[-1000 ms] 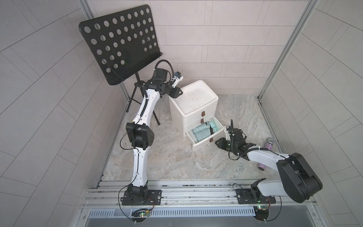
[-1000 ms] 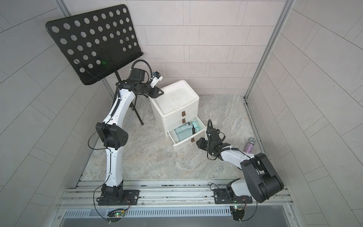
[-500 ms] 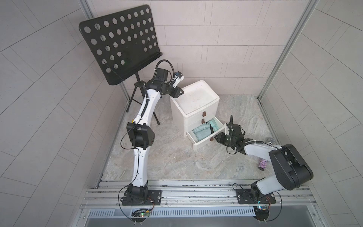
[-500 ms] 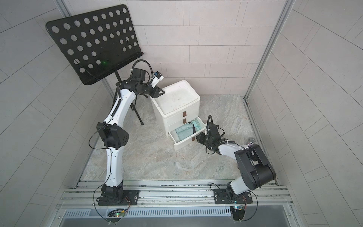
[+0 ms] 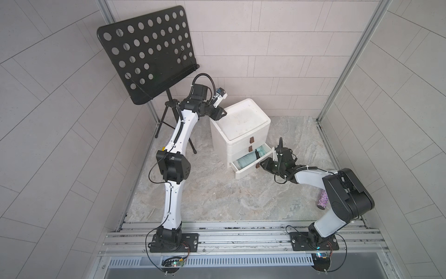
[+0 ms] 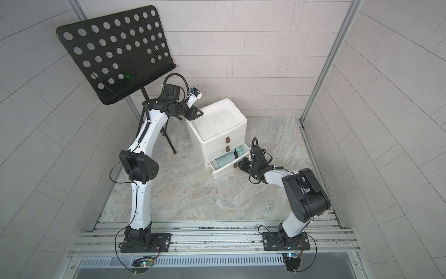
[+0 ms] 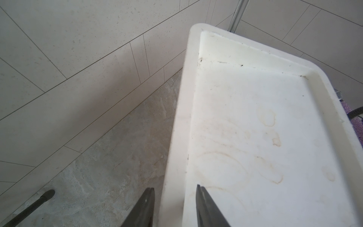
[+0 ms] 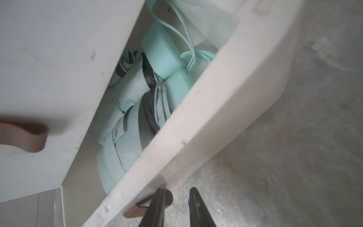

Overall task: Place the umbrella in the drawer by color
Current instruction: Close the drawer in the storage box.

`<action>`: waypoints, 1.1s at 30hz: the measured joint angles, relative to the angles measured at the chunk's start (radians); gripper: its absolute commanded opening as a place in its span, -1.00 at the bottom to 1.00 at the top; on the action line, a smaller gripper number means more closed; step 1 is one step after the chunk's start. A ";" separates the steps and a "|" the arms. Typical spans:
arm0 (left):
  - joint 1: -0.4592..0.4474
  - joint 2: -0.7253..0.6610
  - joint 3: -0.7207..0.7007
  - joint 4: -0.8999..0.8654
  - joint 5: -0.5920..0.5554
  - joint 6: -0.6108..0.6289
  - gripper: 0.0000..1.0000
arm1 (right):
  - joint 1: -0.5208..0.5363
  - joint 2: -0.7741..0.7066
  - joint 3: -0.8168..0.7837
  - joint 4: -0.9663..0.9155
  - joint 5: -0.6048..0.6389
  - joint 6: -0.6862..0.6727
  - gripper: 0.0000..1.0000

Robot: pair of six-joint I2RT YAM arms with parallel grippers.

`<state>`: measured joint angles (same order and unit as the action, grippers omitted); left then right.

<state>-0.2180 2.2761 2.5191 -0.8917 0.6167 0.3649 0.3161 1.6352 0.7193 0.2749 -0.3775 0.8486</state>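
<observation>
Since a second ago, the right arm has drawn its elbow in and brought the right hand [image 5: 264, 166] up to the front of the bottom drawer [image 5: 248, 172]. It previously stood just clear of that front, at about 4 o'clock from it. The drawer itself has moved partway in and stands out less than before.

Findings:
- The mint-green umbrella [image 5: 251, 157] lies folded inside the open bottom drawer of the white cabinet [image 5: 241, 120], strap and all. It is not in either hand's hold.
- In the wrist view, the right hand's jaws are narrowly parted with only bare desk [image 5: 217, 193] between them, so it holds nothing. One finger sits against the brown tab [image 8: 143, 204] on the drawer front.
- The left hand [image 7: 174, 186] is at the cabinet's top corner, at 10 o'clock on the lid. Its jaws are narrowly parted astride the raised rim. A sliver of gap shows on either side, so no firm clamp is confirmed.
- A purple glitter item [image 5: 322, 199] stands on the desk at 4 o'clock from the cabinet, partly hidden by the right arm.

Assessment: placement appears done. The right hand's advance looks like pushing the drawer shut while the left steadies the cabinet. A push off the tab's centre could skew the drawer.
</observation>
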 measured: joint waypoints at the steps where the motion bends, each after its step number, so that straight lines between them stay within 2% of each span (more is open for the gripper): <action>1: -0.002 0.000 0.000 0.001 0.000 0.000 -0.20 | 0.000 0.010 0.002 0.012 -0.002 0.006 -0.50; 22: -0.016 0.000 -0.002 0.006 -0.011 0.004 -0.22 | 0.004 0.246 0.066 0.356 -0.053 0.221 -0.42; 33: -0.019 0.000 -0.004 0.010 -0.019 0.011 -0.23 | 0.004 0.273 0.091 0.379 -0.063 0.256 -0.38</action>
<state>-0.2375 2.2765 2.5149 -0.8818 0.5976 0.3756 0.3199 1.9083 0.8104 0.6540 -0.4404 1.1049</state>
